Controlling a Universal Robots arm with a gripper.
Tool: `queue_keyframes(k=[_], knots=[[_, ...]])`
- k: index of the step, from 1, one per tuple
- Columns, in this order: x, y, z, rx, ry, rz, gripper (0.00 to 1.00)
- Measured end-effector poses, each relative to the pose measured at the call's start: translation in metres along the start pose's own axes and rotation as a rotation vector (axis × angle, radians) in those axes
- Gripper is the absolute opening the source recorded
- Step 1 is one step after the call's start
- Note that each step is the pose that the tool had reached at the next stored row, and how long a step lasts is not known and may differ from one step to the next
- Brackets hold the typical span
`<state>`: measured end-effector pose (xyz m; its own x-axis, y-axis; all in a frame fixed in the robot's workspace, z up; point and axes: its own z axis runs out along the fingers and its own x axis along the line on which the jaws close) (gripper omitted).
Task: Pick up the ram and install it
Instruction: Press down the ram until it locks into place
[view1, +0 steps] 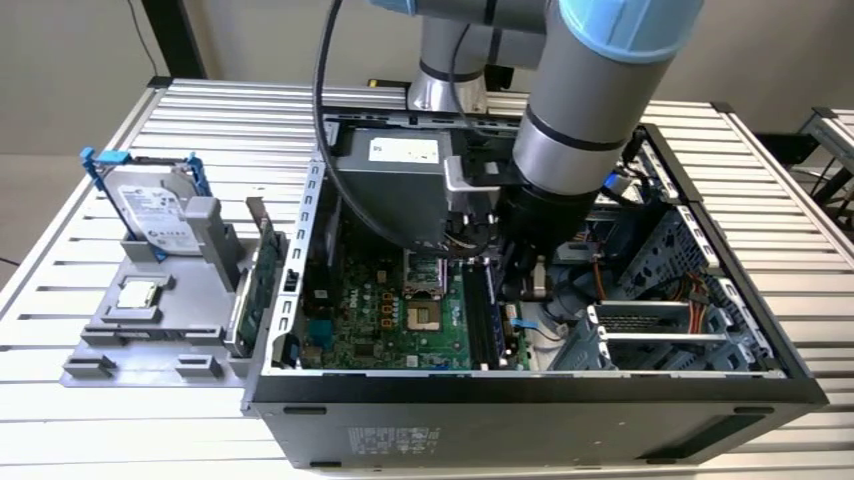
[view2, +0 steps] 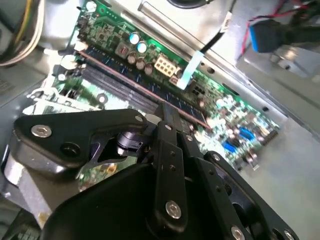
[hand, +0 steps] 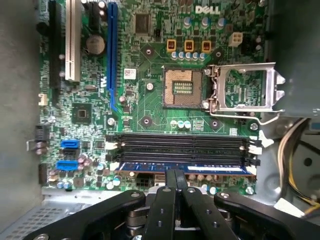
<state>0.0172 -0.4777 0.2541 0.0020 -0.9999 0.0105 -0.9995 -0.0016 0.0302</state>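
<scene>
One arm is reaching down into the open PC case (view1: 534, 385) sitting on the slatted counter (view1: 80, 300). The tool (hand: 175, 175) has its fingers pinched together right over the ram (hand: 185, 168), which is lying in the slot at the motherboard's (hand: 150, 107) edge, next to the empty black slots (hand: 182, 147). Can't tell if it's actually gripping the stick or just pressing on top. In the exterior view, a hard drive (view1: 150, 212) in a blue frame stands on a grey holder at that view's left.
</scene>
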Motion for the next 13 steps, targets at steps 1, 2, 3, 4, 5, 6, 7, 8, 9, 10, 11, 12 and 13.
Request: queue_keyframes(k=[1, 2, 3, 4, 5, 6, 7, 8, 9, 10, 11, 12, 13], knots=[[0.0001, 0.0001, -0.0044, 0.0, 0.0003, 0.0, 0.0], [0.0001, 0.0003, -0.0093, 0.0, 0.0, 0.0, 0.0], [0.0002, 0.0004, -0.0141, -0.0001, 0.0003, 0.0, 0.0], [0.0002, 0.0005, -0.0182, 0.0, 0.0, 0.0, 0.0], [0.0003, 0.0007, -0.0228, 0.0, 0.0002, 0.0, 0.0], [0.0003, 0.0008, -0.0273, 0.0, 0.0002, 0.0, 0.0], [0.0004, 0.001, -0.032, 0.0, 0.0, 0.0, 0.0], [0.0004, 0.0011, -0.0366, 0.0, 0.0003, 0.0, 0.0], [0.0005, 0.0013, -0.041, 0.0, 0.0001, 0.0, 0.0], [0.0005, 0.0014, -0.0454, 0.0, 0.0002, 0.0, 0.0], [0.0005, 0.0013, -0.0458, -0.0001, -0.0001, 0.0, 0.0], [0.0005, 0.0014, -0.0458, -0.0002, -0.0002, 0.0, 0.0], [0.0005, 0.0014, -0.0458, -0.0005, -0.0002, 0.0, 0.0]])
